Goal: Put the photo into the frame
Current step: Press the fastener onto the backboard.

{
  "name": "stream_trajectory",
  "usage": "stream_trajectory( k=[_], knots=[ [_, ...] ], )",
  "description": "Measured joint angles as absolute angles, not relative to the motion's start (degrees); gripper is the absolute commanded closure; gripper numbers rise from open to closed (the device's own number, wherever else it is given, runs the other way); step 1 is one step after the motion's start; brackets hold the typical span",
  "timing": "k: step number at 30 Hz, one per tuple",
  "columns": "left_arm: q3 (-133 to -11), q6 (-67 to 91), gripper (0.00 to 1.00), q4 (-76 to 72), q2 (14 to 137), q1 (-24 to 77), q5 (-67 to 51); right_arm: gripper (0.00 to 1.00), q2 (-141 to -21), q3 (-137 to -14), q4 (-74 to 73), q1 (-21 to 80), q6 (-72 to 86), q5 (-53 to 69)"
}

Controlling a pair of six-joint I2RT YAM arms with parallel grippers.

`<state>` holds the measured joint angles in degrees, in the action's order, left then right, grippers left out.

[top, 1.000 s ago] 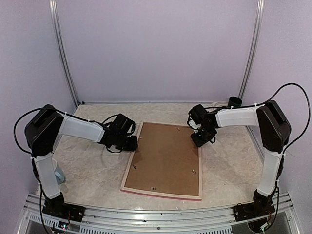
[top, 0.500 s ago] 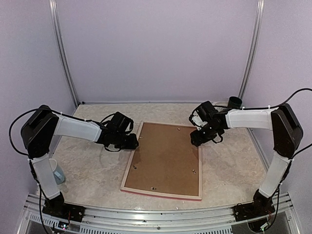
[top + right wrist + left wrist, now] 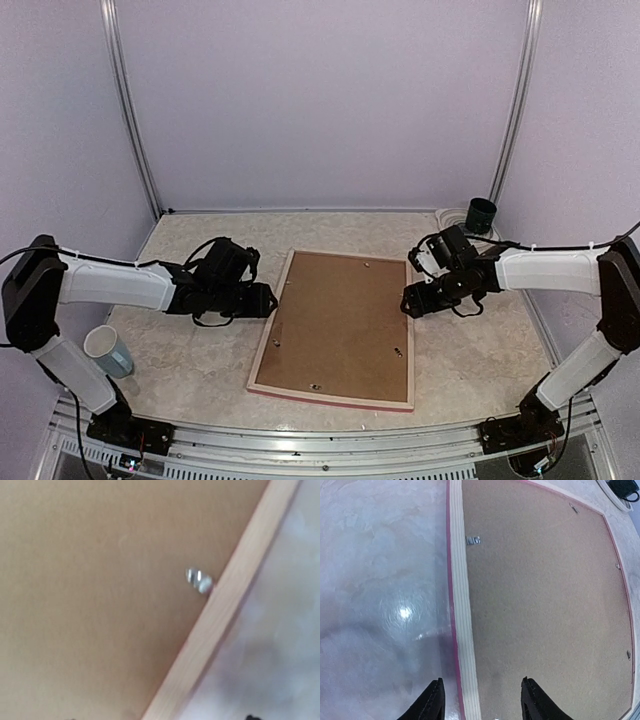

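Note:
The frame (image 3: 268, 335) lies face down in the middle of the table, pale wood back up and a pink edge showing. The brown backing board (image 3: 340, 315) fills it, held by small metal tabs (image 3: 199, 580). The photo is hidden. My left gripper (image 3: 262, 300) is open and empty, low over the frame's left rail (image 3: 462, 605), with one finger on each side of it (image 3: 482, 702). My right gripper (image 3: 410, 300) is at the right rail (image 3: 235, 595). Only its fingertips show, far apart at the bottom edge (image 3: 160, 718), so it is open and empty.
A white and blue cup (image 3: 106, 350) stands at the near left, beside the left arm. A dark green cup (image 3: 481, 214) sits on a white disc at the back right corner, also in the left wrist view (image 3: 622, 486). Walls close the sides and back.
Both arms have lifted their grippers and stretched out flatter. The left gripper has slid slightly left onto the left rail; the right gripper has come up by the right rail. The frame has not moved.

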<state>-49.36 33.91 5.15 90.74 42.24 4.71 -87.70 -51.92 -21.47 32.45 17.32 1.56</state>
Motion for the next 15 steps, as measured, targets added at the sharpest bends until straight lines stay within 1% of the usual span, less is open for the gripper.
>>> stream_trajectory(
  k=[7,15],
  knots=[
    [-42.5,38.2,0.44,5.3,88.8,48.2,6.2,0.32,-85.5,-44.6,-17.0,32.4,22.3,5.0],
    [-38.5,41.6,0.43,5.1,88.4,49.4,7.4,0.43,-85.6,-42.4,-13.1,32.4,24.4,7.6]
  ],
)
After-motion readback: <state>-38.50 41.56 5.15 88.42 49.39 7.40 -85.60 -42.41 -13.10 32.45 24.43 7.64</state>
